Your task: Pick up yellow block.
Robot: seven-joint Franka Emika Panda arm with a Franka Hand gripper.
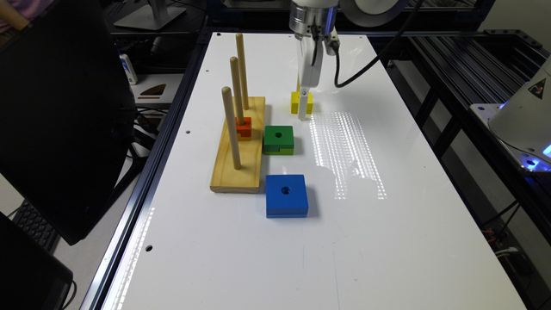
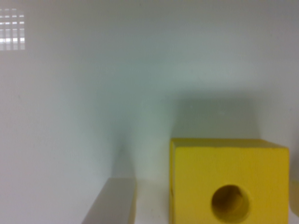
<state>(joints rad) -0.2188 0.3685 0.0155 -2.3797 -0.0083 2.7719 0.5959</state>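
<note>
1. The yellow block (image 1: 295,102), small, bright and square, sits on the white table (image 1: 387,241) beyond the green block (image 1: 279,139); the gripper (image 1: 304,110) is lowered against it.
2. In the wrist view the yellow block (image 2: 229,179) shows a round hole through its face, with one pale finger (image 2: 112,203) just beside it, a gap between them. The pincer is open.
3. The exterior view takes in the blue block (image 1: 286,195), the orange block (image 1: 244,128) and the wooden peg base (image 1: 237,165).
</note>
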